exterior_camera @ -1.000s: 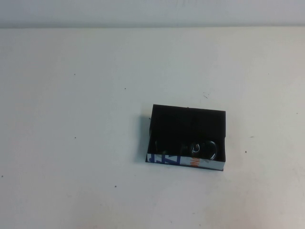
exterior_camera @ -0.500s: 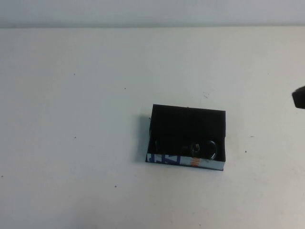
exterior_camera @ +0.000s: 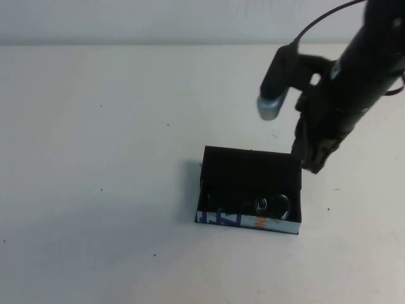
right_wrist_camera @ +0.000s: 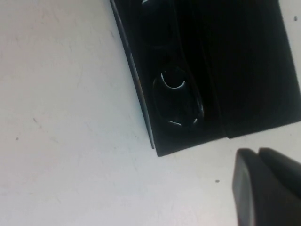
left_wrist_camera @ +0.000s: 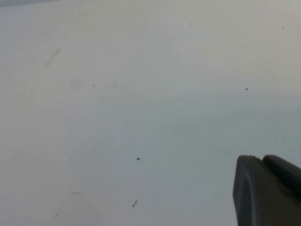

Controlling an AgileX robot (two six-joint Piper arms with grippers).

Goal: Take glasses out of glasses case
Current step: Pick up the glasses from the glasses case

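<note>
High view: the glasses case (exterior_camera: 250,187) sits on the worktop (exterior_camera: 95,158) right of centre in the frame, open side up, its white lettered panel along the lower edge. The glasses (exterior_camera: 269,204) lie inside it, against that lower wall; only glints of the lenses show. My right gripper (exterior_camera: 311,159) hangs at the upper right of the frame, its tip just above and beside the case's upper right corner, apart from the glasses. Whether its fingers are spread or pressed together I cannot tell here. My left gripper is not in this view. Judgement: nothing is extracted yet; approach is under way, with the reach into the case, the grip and the lift all left to do.

Left wrist view: bare worktop with a few specks. One dark part of my left gripper (left_wrist_camera: 265,190) shows at the lower right; its finger state I cannot tell. No case here, so this arm appears parked well away.

Right wrist view: this view shows what the high one hides, namely the frame and one lens of the glasses (right_wrist_camera: 176,96) resting along the case's inner wall, near its corner. Part of my gripper (right_wrist_camera: 265,188) sits at the lower right, outside the case (right_wrist_camera: 244,70); again I cannot tell the spread.
</note>
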